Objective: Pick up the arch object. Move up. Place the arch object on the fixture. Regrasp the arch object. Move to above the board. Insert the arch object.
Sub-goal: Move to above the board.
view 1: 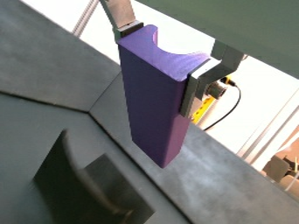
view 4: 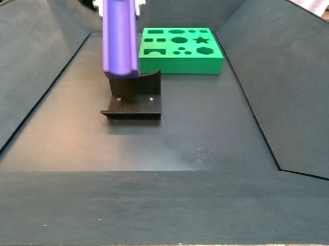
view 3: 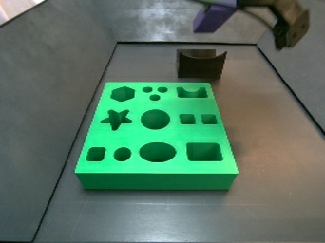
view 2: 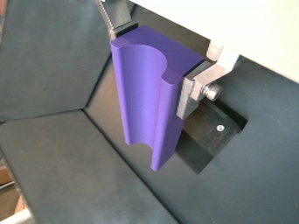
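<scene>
The purple arch object [view 1: 155, 96] hangs at a slant, its grooved face [view 2: 142, 96] showing in a wrist view. My gripper [view 1: 163, 66] is shut on its upper end, one silver finger [view 1: 197, 87] on each side. In one side view the arch object [view 4: 119, 38] is in the air over the dark fixture [view 4: 133, 96], with a gap between them [view 3: 214, 14]. The fixture [view 3: 200, 64] stands just beyond the far edge of the green board [view 3: 159, 128]. The gripper [view 3: 248, 11] sits at the top edge of a side view, partly cut off.
The fixture [view 2: 211, 136] also shows behind the piece's lower end, and in a wrist view [view 1: 82, 179]. The board [view 4: 180, 48] has several shaped cut-outs. Sloping dark walls [view 4: 52, 86] ring the floor on all sides.
</scene>
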